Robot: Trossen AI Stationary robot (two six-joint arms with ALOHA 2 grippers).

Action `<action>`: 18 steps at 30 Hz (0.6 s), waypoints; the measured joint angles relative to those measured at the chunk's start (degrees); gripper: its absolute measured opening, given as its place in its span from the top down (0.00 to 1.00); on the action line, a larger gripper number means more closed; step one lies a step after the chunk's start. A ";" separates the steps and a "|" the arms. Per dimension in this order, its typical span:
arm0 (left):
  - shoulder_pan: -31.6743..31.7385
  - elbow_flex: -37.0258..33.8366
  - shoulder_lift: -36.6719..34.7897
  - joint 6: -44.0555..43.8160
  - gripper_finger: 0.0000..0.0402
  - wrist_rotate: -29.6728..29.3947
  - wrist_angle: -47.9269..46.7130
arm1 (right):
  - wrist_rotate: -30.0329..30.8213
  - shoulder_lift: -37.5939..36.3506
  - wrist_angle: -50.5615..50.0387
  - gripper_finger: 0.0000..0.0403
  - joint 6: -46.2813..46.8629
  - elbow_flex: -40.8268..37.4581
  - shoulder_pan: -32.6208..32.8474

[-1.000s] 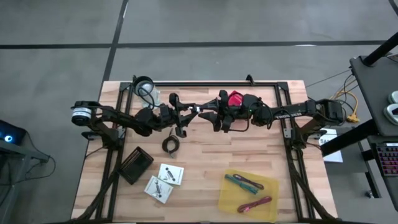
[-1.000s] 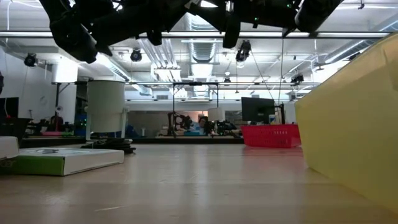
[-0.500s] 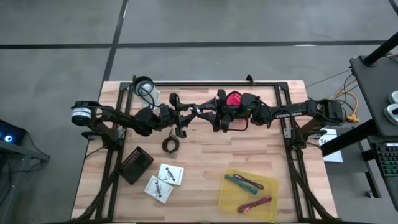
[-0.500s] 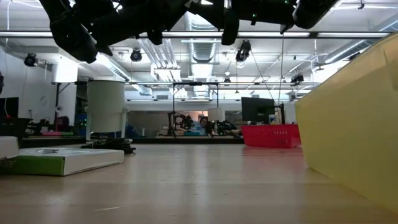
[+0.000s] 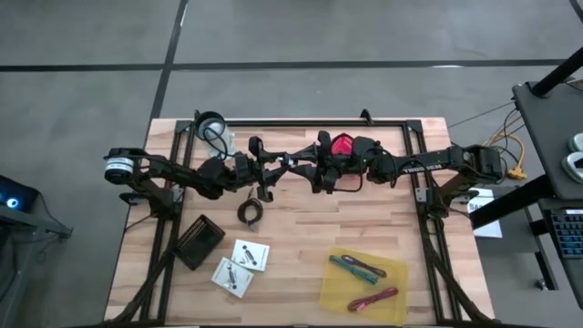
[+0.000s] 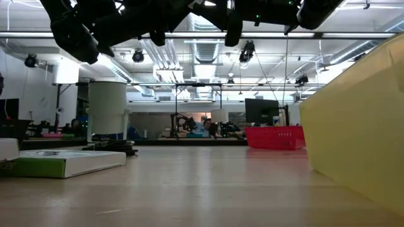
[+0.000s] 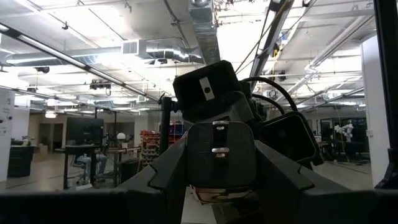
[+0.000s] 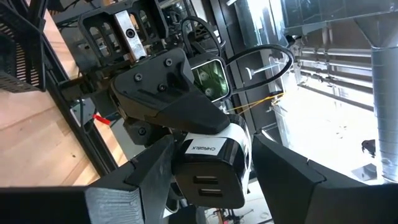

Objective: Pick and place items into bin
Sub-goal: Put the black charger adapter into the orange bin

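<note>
While both arms hang nose to nose behind the yellow bin point(image 5: 364, 278), the black cable coil point(image 5: 250, 212) lies on the surface point(image 5: 301, 228) left of that bin — nearer the left arm point(image 5: 196, 176); right jaws stand apart, left jaws I cannot tell.

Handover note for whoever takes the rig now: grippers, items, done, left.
Left gripper and right gripper: raised at the table's far middle, tips facing each other with a small black and white charger block between them; who holds it is unclear.
Done: teal stick and maroon sticks lie in the yellow bin.
Left: black cable coil mid-table; two white square boxes and a black slatted basket at the near left.
</note>
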 joint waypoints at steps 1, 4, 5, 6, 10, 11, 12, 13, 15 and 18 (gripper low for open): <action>0.00 0.00 0.00 -0.01 0.67 0.02 0.00 | 0.01 0.00 0.01 0.50 0.32 0.00 0.00; 0.00 0.00 0.00 -0.09 0.67 0.00 0.03 | 0.02 0.00 0.07 0.54 1.47 0.00 0.00; 0.00 0.00 0.00 -0.16 0.67 -0.03 0.09 | 0.02 0.00 0.15 0.56 1.47 0.00 0.00; 0.00 0.00 0.00 -0.24 0.67 -0.07 0.11 | 0.02 0.00 0.22 0.59 1.38 0.00 0.00; 0.02 0.00 -0.02 -0.37 0.67 -0.31 0.08 | 0.17 0.00 0.40 0.65 1.06 0.00 -0.01; 0.02 -0.02 -0.02 -0.37 0.67 -0.31 0.04 | 0.17 0.00 0.39 0.65 1.06 0.00 -0.02; 0.02 -0.02 -0.02 -0.37 0.67 -0.31 0.02 | 0.22 0.00 0.41 0.65 1.06 0.00 0.00; 0.02 -0.02 -0.02 -0.35 0.67 -0.31 0.00 | 0.47 0.00 0.41 0.65 1.06 0.00 0.00; 0.03 -0.02 -0.02 -0.29 0.63 -0.44 -0.09 | 2.09 0.00 0.37 0.65 1.19 0.00 0.04; 0.04 -0.07 0.01 0.48 0.52 -0.26 -0.85 | 4.17 0.00 0.33 0.65 2.26 0.00 0.09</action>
